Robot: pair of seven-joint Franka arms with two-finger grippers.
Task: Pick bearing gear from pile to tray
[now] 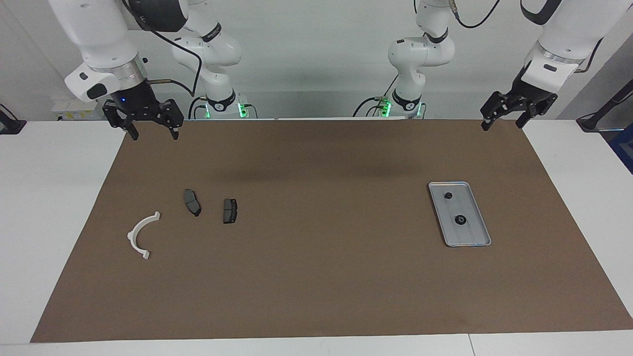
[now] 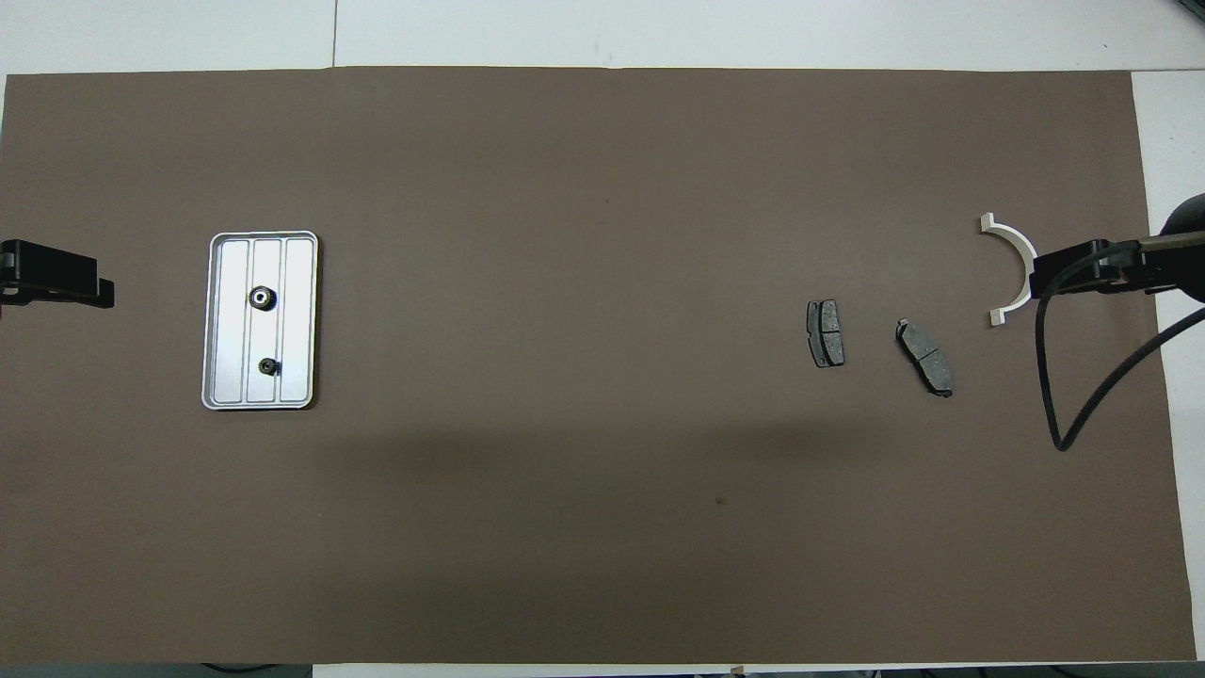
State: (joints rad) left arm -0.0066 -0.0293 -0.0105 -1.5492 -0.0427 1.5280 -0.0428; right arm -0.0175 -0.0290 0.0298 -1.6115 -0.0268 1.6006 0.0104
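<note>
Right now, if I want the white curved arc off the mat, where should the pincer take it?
Probably from straight above, mid-span on the white arc. It lies flat on the brown mat, clear of both brake pads, and the band has a small nub there; its notched ends look harder to pinch. The right pincer is on its side of the table.

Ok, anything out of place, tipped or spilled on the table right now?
Nothing stands out. Two small gears sit inside the tray; two brake pads and the white arc lie flat on the mat. The left gripper and right gripper hang open, holding nothing.
</note>
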